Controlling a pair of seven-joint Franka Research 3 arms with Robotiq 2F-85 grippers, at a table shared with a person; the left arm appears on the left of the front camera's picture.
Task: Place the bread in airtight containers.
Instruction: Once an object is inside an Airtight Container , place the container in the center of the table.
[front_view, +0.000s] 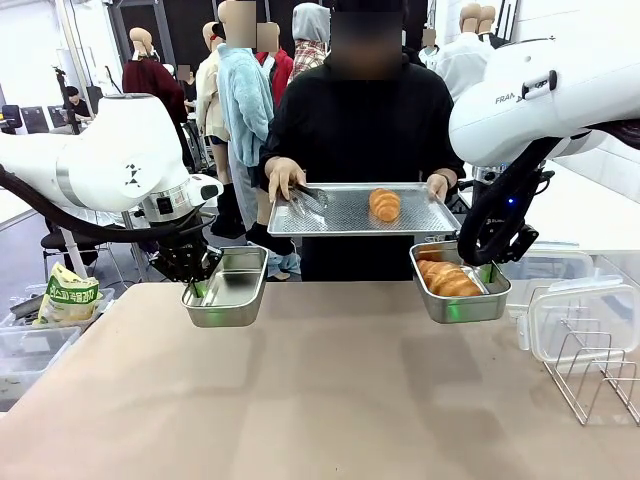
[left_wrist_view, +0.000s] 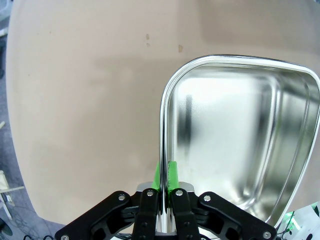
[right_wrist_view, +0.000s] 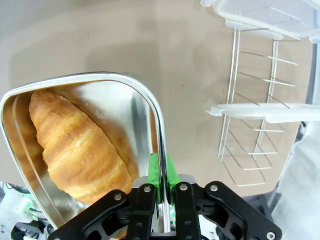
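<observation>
1. Left jaws pinch the rim of an empty airtight container (front_view: 222, 312), held over the desk (front_view: 320, 400)
2. Right jaws pinch the second container (front_view: 465, 310), one croissant (front_view: 447, 278) lying inside
3. Other croissant (front_view: 384, 204) sits on the person's tray (front_view: 340, 225)

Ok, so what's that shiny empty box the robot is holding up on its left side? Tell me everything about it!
It is a small, shallow metal tin, rectangular with rounded corners and a rolled rim, and mirror-shiny inside. It is empty. The left end effector is shut on one side wall, its green pads pinching the rim from inside and outside. The tin looks level and seems to hang well above the tan table, near the far edge. Nothing else touches it.
</observation>
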